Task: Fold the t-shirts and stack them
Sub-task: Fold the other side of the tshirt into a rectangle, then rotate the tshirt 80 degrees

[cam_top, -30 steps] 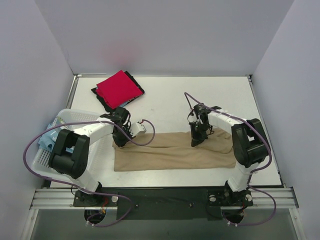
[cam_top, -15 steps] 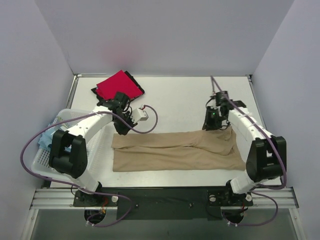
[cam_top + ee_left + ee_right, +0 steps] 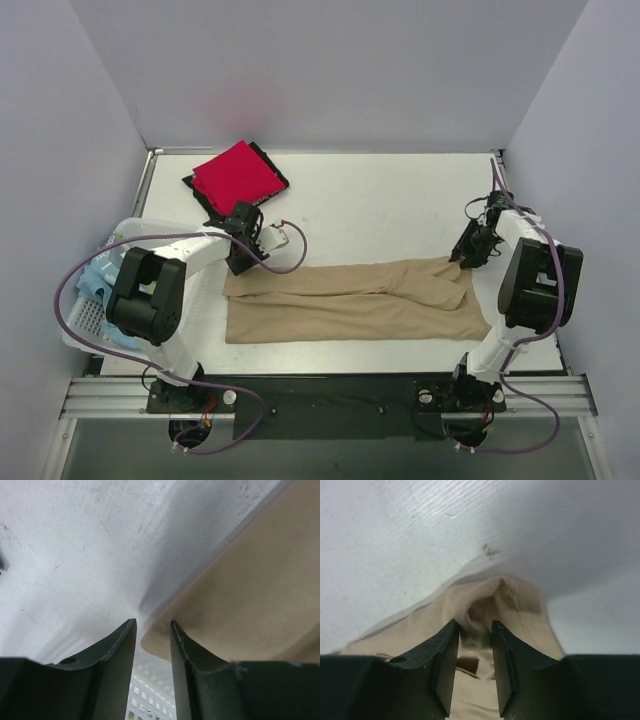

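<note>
Tan shirt is being pinched by the right gripper. Its fingers are nearly together with only a narrow gap, and a ridge of cloth is bunched up between them. It's closing on the shirt's far right corner, down at table level, close to the right edge of the table.

Left gripper: fingers are also nearly together, tips down on the table at the shirt's far left corner. The wrist view shows the cloth edge right at the tip of one finger and partly in the gap. Can't tell whether it has actually caught the cloth or is only touching it.

The shirt itself lies flat across the near half of the table as a long strip running left to right between the two grippers. A crease runs along its length, and the right end is pulled up toward the right gripper.

Far left of the table: red shirt folded, sitting on top of the black shirt, well apart from the tan one.

White mesh basket is off the table's left edge beside the left arm, with the light blue shirts inside it.
</note>
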`<state>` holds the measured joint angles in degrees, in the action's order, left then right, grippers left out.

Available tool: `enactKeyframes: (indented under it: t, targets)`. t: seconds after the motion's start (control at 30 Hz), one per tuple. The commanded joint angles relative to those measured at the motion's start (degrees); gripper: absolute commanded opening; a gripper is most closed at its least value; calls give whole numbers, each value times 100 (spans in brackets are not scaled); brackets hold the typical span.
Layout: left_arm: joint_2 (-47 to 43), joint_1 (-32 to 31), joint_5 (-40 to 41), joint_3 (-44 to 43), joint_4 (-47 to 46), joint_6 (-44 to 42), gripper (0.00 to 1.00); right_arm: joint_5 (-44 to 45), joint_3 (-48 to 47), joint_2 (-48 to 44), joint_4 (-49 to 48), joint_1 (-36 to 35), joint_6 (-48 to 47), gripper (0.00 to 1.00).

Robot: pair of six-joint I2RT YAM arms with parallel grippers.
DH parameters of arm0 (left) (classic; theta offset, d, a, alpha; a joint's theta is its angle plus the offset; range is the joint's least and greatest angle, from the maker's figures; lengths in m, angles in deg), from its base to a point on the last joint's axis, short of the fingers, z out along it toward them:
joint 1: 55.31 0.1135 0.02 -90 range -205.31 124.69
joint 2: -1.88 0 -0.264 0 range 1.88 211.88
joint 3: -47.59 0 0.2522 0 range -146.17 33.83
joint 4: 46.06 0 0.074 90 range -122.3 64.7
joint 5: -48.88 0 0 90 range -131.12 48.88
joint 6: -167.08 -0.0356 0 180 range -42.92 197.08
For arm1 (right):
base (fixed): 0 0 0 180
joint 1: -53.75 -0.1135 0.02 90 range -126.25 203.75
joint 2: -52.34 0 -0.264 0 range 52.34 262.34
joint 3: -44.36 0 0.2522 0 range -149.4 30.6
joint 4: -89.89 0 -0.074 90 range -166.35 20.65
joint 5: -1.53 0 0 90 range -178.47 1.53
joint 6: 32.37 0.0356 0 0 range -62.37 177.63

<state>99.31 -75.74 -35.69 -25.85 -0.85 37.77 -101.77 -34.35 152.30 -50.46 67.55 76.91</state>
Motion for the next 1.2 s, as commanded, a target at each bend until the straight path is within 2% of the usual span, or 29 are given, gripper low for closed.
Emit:
enactKeyframes:
  t: [0.0, 0.03, 0.1, 0.27, 0.37, 0.47, 0.6, 0.7, 0.8, 0.87, 0.9, 0.97, 1.03, 1.17]
  targets:
    - [206, 39, 344, 166, -630, 125, 35, -103, -211, 295, -75, 87, 136, 20]
    - [233, 39, 379, 211, -630, 134, 24, -7, -211, 374, -67, 148, 189, 2]
    - [268, 56, 406, 369, -587, 160, 11, 99, -237, 462, -84, 298, 233, 0]
    - [391, 188, 441, 668, -481, 204, 3, 196, -527, 761, -75, 483, 181, 0]
    - [444, 206, 380, 668, -385, 213, 3, -92, -712, 884, -128, 483, 102, 0]
    - [435, 206, 100, 441, -156, 222, 7, -261, -914, 981, -67, 439, 40, 15]
    - [409, 206, -86, -121, 300, 310, 20, 151, -1108, 570, 249, 448, -13, 28]
    - [391, 214, -95, -718, 643, 485, 24, 757, -1117, 60, 504, 378, 119, 32]
    - [391, 206, 2, -1316, 880, 766, 25, 1826, -732, -784, 654, -25, 294, 27]
    - [400, 206, -59, -1632, 1082, 863, 25, 2093, -337, -1232, 689, -350, 426, 18]
    - [400, 197, -199, -1739, 1162, 890, 25, 1947, -186, -1434, 689, -448, 487, 5]
    - [409, 179, -489, -1933, 1425, 925, 23, 1456, 332, -1689, 620, -563, 890, 0]
    - [426, 127, -708, -1925, 1531, 916, 21, 1017, 1051, -1796, 506, -598, 1189, 0]
    - [461, 109, -780, -1644, 1462, 960, 20, 610, 1765, -1631, 31, -589, 1525, 0]
